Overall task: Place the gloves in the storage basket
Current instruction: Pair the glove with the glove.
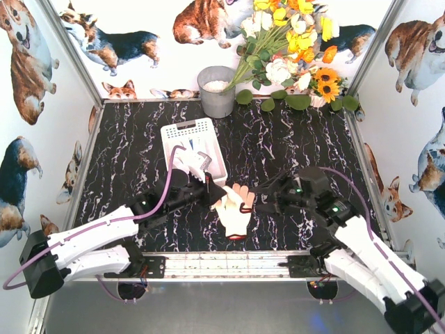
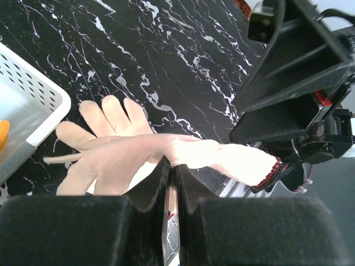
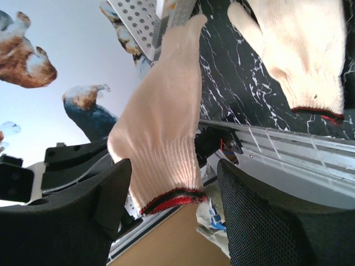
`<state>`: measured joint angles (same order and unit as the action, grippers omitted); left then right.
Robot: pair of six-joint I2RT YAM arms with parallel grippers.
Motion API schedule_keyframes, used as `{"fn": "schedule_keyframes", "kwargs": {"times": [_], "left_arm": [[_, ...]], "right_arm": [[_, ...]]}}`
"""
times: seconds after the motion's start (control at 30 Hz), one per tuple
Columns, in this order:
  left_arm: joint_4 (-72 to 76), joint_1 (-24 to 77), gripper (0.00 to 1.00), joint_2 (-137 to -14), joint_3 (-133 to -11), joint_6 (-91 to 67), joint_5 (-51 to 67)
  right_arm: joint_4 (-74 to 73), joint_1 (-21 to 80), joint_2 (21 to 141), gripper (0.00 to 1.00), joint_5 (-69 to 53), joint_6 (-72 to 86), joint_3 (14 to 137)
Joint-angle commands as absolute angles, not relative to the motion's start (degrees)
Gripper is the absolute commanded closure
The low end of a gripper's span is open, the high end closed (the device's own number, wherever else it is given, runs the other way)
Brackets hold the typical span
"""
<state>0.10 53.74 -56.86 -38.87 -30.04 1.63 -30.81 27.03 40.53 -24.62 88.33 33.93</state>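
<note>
My left gripper [image 1: 214,195] [image 2: 172,166] is shut on the middle of a beige glove with red trim [image 2: 222,158], held above the table. Its cuff reaches between the fingers of my right gripper [image 1: 259,198] [image 3: 175,183], which is open around it; the glove [image 3: 161,116] hangs there unpinched. A second beige glove [image 1: 233,219] [image 2: 113,116] [image 3: 302,50] lies flat on the table under it. The white storage basket [image 1: 177,132] [image 2: 47,108] stands just behind and to the left, with small items [image 1: 191,161] in it.
A grey metal bucket [image 1: 217,90] stands at the back centre, with a bunch of flowers [image 1: 292,49] to its right. Corgi-printed walls close in the black marbled table [image 1: 306,146]. A metal rail [image 1: 229,263] runs along the near edge.
</note>
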Motion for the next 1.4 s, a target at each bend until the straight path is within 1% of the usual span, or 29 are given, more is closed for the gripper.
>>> {"fn": "schedule_keyframes", "kwargs": {"times": [0.0,0.07,0.3,0.47,0.63,0.73,0.77,0.9,1.07,1.13,1.23,1.37], "left_arm": [[3.7,54.2,1.00,-57.4,-40.5,-30.8,1.4],[3.9,54.2,1.00,-57.5,-40.5,-30.8,1.2],[4.4,54.1,1.00,-57.2,-40.2,-31.0,1.1],[5.6,54.1,1.00,-57.8,-40.2,-30.7,3.2],[3.3,54.1,1.00,-58.1,-40.8,-29.5,3.3],[0.8,54.1,1.00,-57.8,-41.2,-28.7,2.6],[0.4,54.1,1.00,-57.6,-41.4,-28.5,2.6],[-2.1,54.1,1.00,-57.4,-41.6,-27.5,2.6],[-3.1,54.1,1.00,-57.2,-42.3,-27.3,2.0],[-2.4,54.1,1.00,-56.6,-42.2,-27.7,1.4],[-0.8,54.1,1.00,-56.0,-41.9,-28.1,0.5],[1.8,54.1,1.00,-56.9,-41.4,-28.9,0.7]], "right_arm": [[-22.6,31.7,44.1,0.35,-22.8,93.8,33.3],[-21.7,32.8,45.0,0.39,-22.0,94.4,33.0],[-20.7,33.6,43.9,0.47,-20.0,98.3,30.7],[-16.7,33.7,42.5,0.57,-19.9,101.5,28.0],[-16.5,33.7,40.2,0.76,-18.8,102.2,26.5],[-16.4,33.7,38.2,0.79,-17.3,103.1,25.3],[-16.0,33.7,37.8,0.82,-17.2,103.3,25.1],[-14.4,33.6,37.4,1.00,-17.0,103.4,24.6],[-16.1,33.6,38.8,1.00,-16.8,101.2,25.3],[-17.3,33.6,39.2,0.91,-17.4,100.7,25.1],[-15.3,33.6,39.5,0.77,-18.6,101.9,23.8],[-14.4,33.6,39.8,0.64,-19.5,102.1,24.4]]}}
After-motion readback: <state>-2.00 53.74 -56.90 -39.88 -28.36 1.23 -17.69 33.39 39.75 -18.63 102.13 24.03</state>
